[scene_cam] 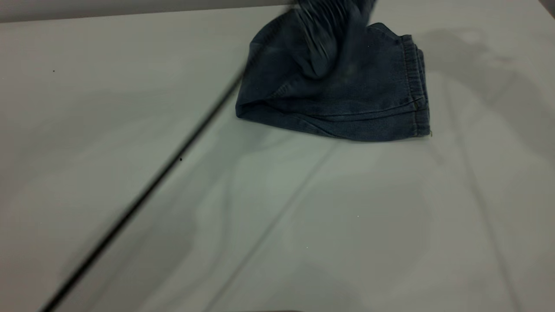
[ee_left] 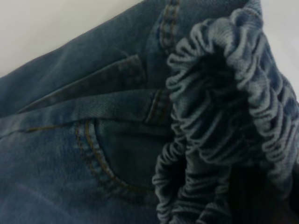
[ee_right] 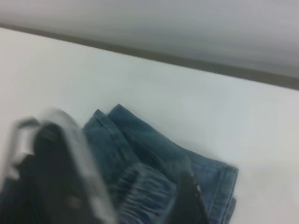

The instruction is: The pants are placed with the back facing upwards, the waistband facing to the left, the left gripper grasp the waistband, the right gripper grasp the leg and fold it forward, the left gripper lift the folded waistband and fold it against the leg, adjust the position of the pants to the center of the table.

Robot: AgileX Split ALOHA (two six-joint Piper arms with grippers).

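Exterior view: we find the pants (scene_cam: 334, 93) folded at the counter's (scene_cam: 130, 108) far edge, waistband (scene_cam: 321, 34) lifted and blurred. Soft, limp denim; we judge the gathered band the firmest hold.

Left wrist view: the left hand is unseen; its state cannot be told.

Right wrist view: the right hand (ee_right: 126, 196) stands wide, over the denim.

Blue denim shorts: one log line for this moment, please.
blue denim shorts: folded, far side of white table | gathered elastic waistband: lifted, bunched over the fabric | left gripper: unseen | right gripper: above shorts
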